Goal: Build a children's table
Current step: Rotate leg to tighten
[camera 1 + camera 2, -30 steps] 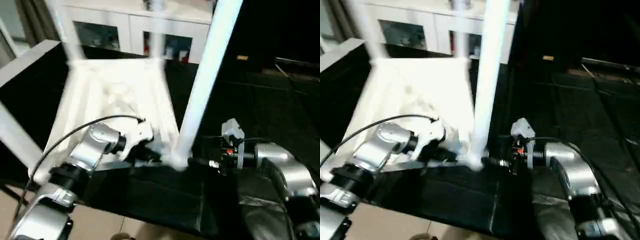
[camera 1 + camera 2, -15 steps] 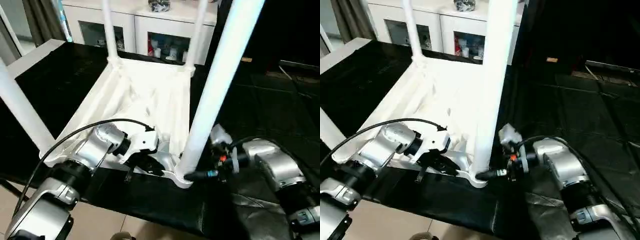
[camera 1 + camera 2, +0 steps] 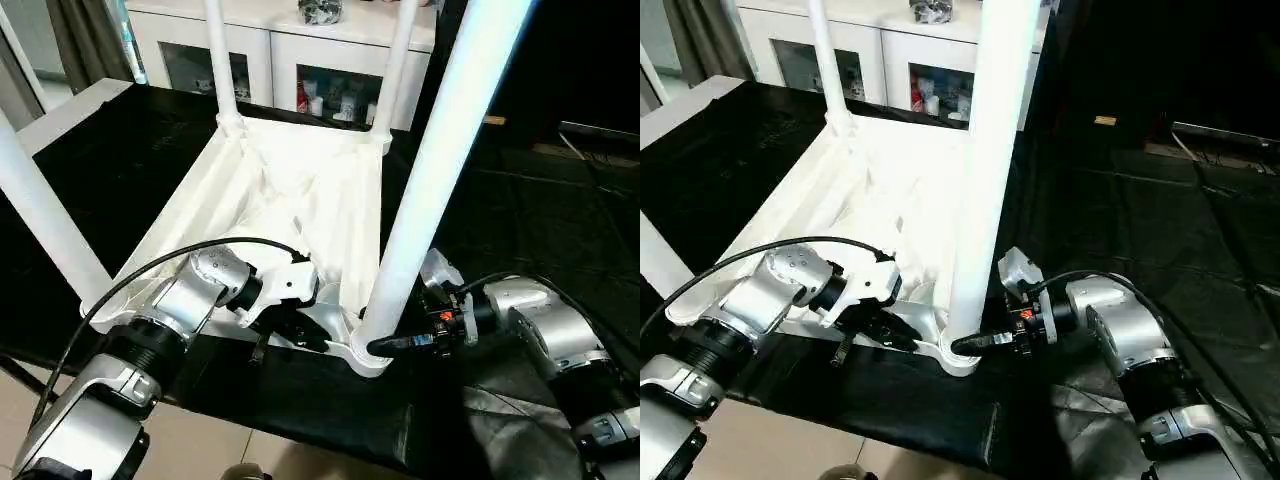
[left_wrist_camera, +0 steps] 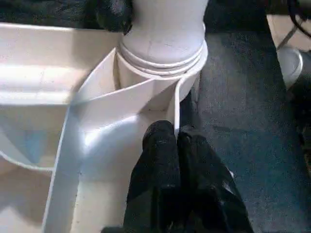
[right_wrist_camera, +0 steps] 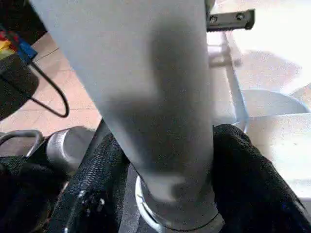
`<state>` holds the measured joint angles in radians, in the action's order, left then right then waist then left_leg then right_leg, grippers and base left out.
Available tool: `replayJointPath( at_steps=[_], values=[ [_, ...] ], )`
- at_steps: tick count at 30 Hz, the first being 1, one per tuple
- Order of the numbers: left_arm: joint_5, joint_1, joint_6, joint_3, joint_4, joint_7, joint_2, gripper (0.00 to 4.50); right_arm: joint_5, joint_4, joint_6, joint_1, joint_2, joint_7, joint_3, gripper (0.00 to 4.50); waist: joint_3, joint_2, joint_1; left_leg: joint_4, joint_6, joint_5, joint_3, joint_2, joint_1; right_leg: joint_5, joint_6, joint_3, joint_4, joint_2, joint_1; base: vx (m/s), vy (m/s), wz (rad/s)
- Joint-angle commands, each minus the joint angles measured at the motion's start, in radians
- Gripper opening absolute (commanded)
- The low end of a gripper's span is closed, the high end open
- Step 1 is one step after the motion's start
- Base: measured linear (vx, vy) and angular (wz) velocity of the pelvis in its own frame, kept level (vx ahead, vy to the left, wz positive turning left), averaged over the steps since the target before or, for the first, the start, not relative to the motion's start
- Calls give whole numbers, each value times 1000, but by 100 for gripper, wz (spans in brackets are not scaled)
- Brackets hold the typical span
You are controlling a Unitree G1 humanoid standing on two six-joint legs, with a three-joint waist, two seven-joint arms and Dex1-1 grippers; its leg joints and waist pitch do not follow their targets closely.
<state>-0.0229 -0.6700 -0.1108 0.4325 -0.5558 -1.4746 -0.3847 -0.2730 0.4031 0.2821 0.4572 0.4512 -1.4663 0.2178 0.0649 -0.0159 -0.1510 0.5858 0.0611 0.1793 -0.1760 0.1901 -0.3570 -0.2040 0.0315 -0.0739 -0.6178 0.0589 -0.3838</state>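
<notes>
tabletop [image 3: 300,190]: white, upside down, ribbed, four legs up | left gripper [image 4: 176,141]: closed on rim rib | right gripper [image 5: 165,160]: clamped around near-corner leg [image 3: 440,170] base

place: likely home room | cue: white glass-door cabinet [image 3: 300,60], curtain [image 3: 85,40]

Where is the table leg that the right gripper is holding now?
In the left eye view, this table leg stands upright in the tabletop's near right corner socket, with the right gripper around its base.
</notes>
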Motion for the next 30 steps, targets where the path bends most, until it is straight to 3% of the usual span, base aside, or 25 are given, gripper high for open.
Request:
replayJointPath(
  at_steps=[1,5,7,10,11,12,17,19,22,25,30],
  values=[
    [9,-9,-68,-18,17,74,37,0,-34,-67,49,-45,-38,74,-10,221,-74,4,6,-60,-43,145,12,53,11,-119,226,56,70,95,47,0,0,0],
    [6,-5,-142,-57,32,194,77,0,16,-101,77,-87,-111,288,-32,212,-65,2,16,-67,-12,199,17,48,12,-261,187,55,86,98,45,0,0,0],
    [12,3,-200,-97,45,299,122,0,46,-107,105,-106,-191,456,-56,209,-60,0,31,-74,14,244,23,44,12,-393,146,53,97,99,43,0,0,0],
    [17,7,-237,-122,52,365,152,0,72,-99,116,-112,-243,563,-67,204,-61,1,52,-75,22,257,27,39,5,-466,111,49,106,100,48,0,0,0],
    [18,11,-261,-134,60,406,173,0,88,-95,128,-115,-283,638,-76,203,-61,-2,60,-74,15,250,27,37,4,-462,105,50,108,99,47,0,0,0],
    [18,13,-282,-148,64,453,196,0,101,-89,139,-115,-321,711,-83,201,-61,3,65,-73,14,240,25,38,6,-441,112,53,106,97,42,0,0,0],
    [-7,-24,-310,-202,26,679,305,0,141,-10,176,-60,-495,1038,-156,199,-61,2,93,-73,16,263,26,36,11,-431,127,51,109,91,34,0,0,0],
    [-10,-28,-308,-205,21,696,313,0,144,-2,181,-53,-505,1062,-161,199,-63,6,95,-74,10,256,25,37,11,-382,134,55,106,89,35,0,0,0],
    [-26,-40,-306,-192,12,708,321,0,124,-7,155,-43,-531,1081,-185,269,-69,6,95,-74,-6,205,21,40,9,-231,166,58,95,88,41,0,0,0],
    [-26,-33,-317,-189,27,701,317,0,116,-26,153,-51,-534,1086,-200,279,-70,7,92,-71,-20,178,18,37,6,-178,184,59,91,90,47,0,0,0],
    [-27,-15,-299,-179,31,663,285,0,105,-99,145,-96,-478,1000,-180,326,-65,7,88,-74,-18,208,18,39,9,-242,169,59,100,91,46,0,0,0]
  ],
)
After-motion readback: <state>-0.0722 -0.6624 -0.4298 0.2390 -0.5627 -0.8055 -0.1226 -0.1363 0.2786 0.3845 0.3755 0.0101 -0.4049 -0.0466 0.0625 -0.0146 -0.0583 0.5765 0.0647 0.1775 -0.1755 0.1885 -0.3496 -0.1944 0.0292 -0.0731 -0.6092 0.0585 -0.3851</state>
